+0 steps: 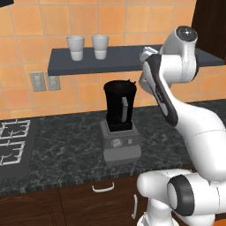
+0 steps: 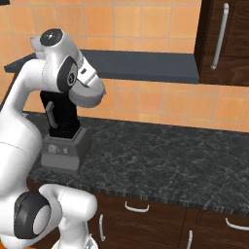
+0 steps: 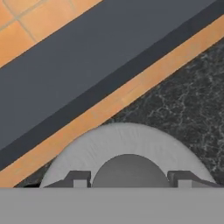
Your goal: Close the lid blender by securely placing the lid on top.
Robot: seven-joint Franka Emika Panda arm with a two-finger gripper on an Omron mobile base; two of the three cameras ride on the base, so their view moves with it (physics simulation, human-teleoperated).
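Lid sits under the claw, fingertips either side of its knob; grip unclear.

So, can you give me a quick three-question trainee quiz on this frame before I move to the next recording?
1. True or false: the lid already sits on the blender.
2. How many white cups stand on the shelf?
3. In the hand view, what do the tips of the gripper flank? A) the lid's raised knob B) a cup C) the blender's dial

Key: 1 false, the black jar's rim is uncovered; 2 two; 3 A.
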